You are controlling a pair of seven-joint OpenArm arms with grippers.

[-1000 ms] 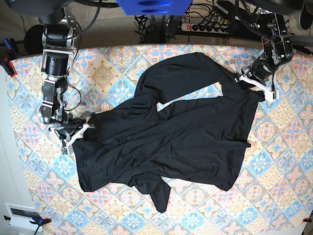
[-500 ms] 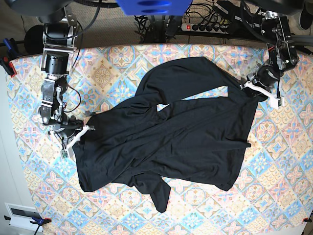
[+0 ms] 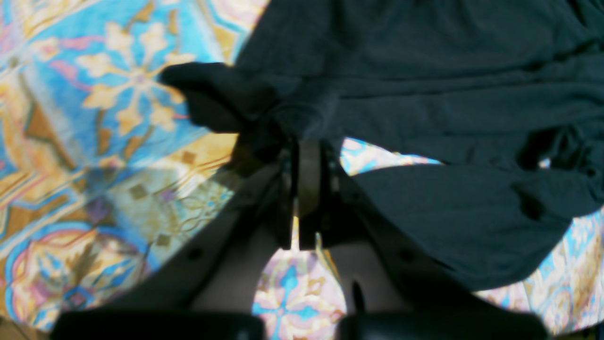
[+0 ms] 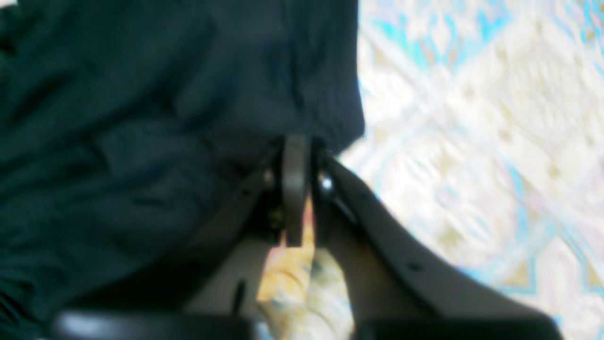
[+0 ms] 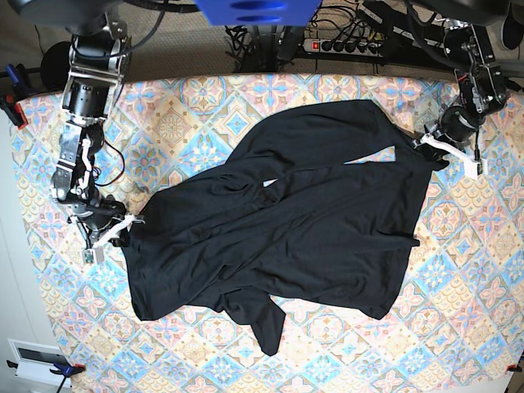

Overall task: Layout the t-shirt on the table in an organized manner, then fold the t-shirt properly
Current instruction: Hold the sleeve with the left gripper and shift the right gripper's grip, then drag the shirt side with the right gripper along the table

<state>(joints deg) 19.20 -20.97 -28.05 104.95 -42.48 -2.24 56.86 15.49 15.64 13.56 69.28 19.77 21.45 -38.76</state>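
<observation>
The black t-shirt (image 5: 311,229) lies crumpled and partly spread across the middle of the patterned table (image 5: 188,98). My left gripper (image 5: 423,146), at the right of the base view, is shut on the shirt's upper right edge. In the left wrist view the left gripper (image 3: 306,146) pinches a bunch of the black fabric (image 3: 424,85) over the table (image 3: 94,118). My right gripper (image 5: 127,223), at the left of the base view, is shut on the shirt's left edge. In the right wrist view the right gripper (image 4: 296,144) clamps the shirt's (image 4: 141,118) border over the table (image 4: 472,118).
A power strip (image 5: 348,45) and cables lie off the table's front left corner. A clamp (image 5: 12,110) grips the table's left edge. A sleeve tail (image 5: 266,327) hangs toward the front.
Both grippers have moved outward, the left toward the base view's right and the right toward its left. The shirt is stretched wider between them, and its opening has narrowed.
</observation>
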